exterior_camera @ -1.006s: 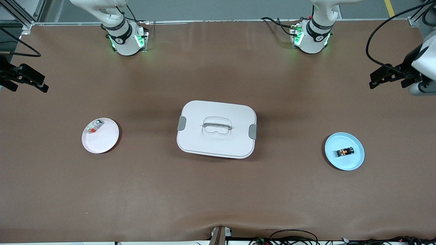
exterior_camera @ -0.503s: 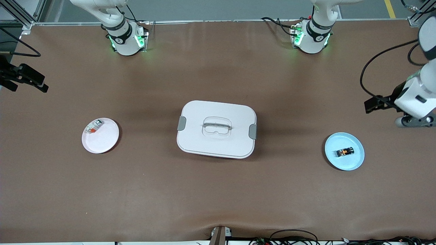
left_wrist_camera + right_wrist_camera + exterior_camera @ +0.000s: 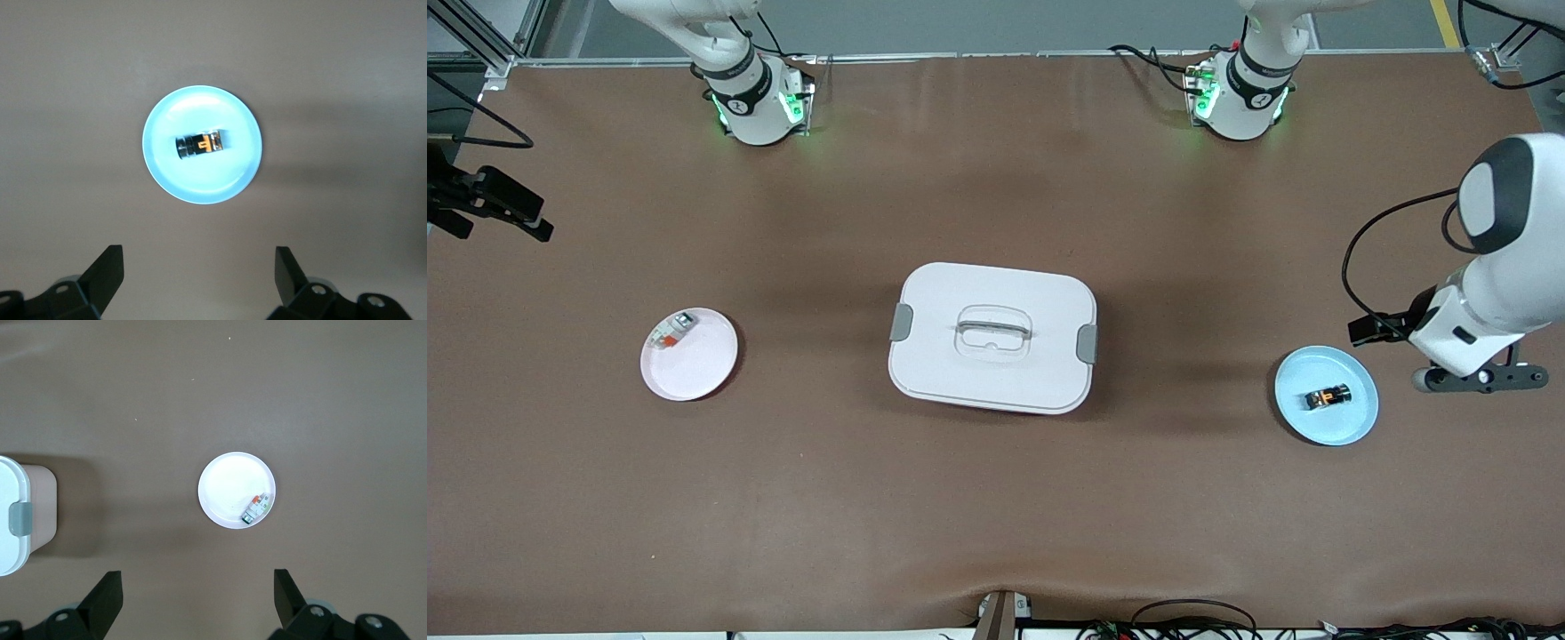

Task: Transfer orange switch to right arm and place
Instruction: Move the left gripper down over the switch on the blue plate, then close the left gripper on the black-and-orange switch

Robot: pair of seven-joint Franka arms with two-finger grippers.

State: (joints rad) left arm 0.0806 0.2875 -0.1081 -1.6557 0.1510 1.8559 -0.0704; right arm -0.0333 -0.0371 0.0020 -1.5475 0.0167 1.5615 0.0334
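Orange switch (image 3: pixel 1328 396): it lies on its side in the middle of the blue plate (image 3: pixel 1352 427), toward my left arm's end of the table, orange mark facing up

My left gripper (image 3: pixel 199 275): up in the air, over the bare brown table (image 3: pixel 996 516) just beside the blue plate; my wrist camera looks straight down on plate and switch

My left jaws: spread as wide as they go, both fingers (image 3: pixel 107 267) apart with nothing between them, touching nothing

My right gripper (image 3: pixel 197 595): in the air at my right arm's end of the table; the arm waits

My right jaws: wide open too, nothing held

White plate (image 3: pixel 703 369): below my right wrist camera, well apart from the blue one, carrying a white-grey component (image 3: pixel 671 331) with a red-orange end near its rim

White lidded box (image 3: pixel 992 337): shut, handle on top, grey clasps at both ends, at the table's middle between the two plates
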